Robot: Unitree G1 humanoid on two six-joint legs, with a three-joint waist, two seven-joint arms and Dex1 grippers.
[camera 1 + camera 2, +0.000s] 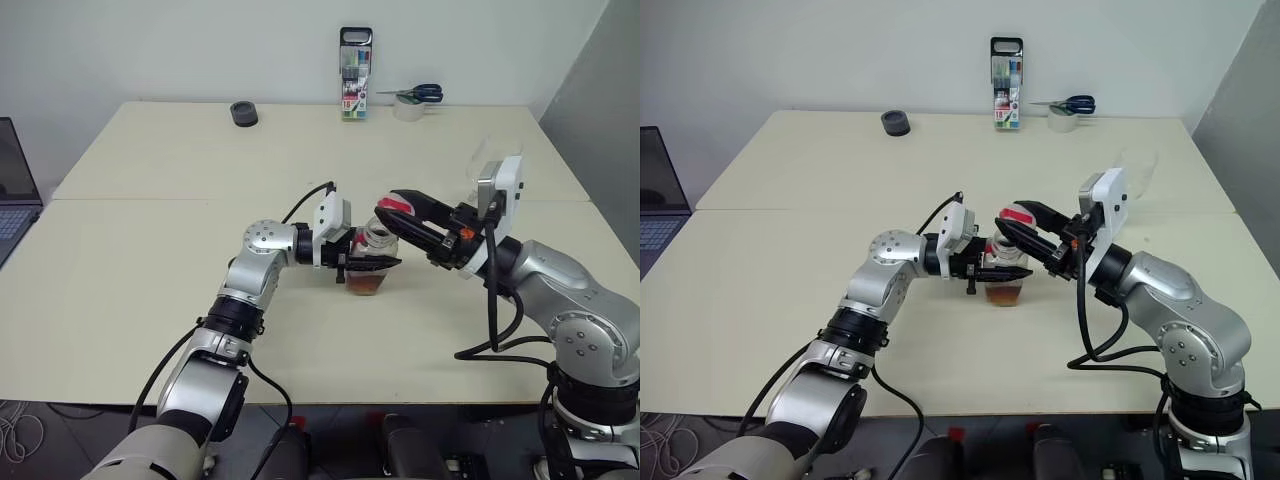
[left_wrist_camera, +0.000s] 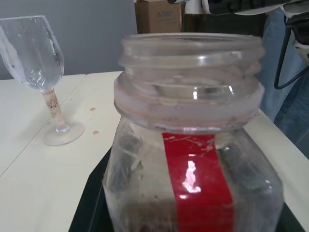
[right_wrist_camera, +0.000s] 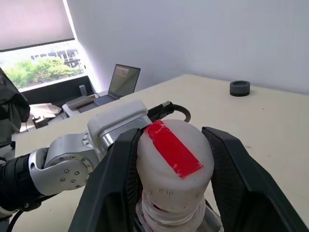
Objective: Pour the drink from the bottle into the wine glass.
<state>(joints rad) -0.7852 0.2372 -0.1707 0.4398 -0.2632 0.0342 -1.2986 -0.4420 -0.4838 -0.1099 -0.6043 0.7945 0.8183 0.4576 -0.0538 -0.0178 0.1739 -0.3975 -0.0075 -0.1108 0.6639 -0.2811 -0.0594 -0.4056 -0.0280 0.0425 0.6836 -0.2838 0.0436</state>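
The bottle [image 1: 372, 258], a small clear one with a red label strip, is held up over the table's middle with my left gripper [image 1: 358, 263] shut around its body. Its mouth [image 2: 190, 48] is uncovered. The drink [image 1: 367, 285] is an amber layer at its bottom. My right gripper [image 1: 392, 208] is shut on the cap [image 3: 173, 154], white with a red strip, just above the bottle's neck and slightly to the right. The wine glass [image 2: 36, 53], clear and stemmed, stands upright behind my right wrist [image 1: 1137, 160].
A marker pack [image 1: 355, 75] stands at the table's far edge, with a tape roll and scissors [image 1: 412, 100] to its right. A black round object [image 1: 243, 113] lies at the far left. A laptop [image 1: 15, 190] sits beyond the table's left edge.
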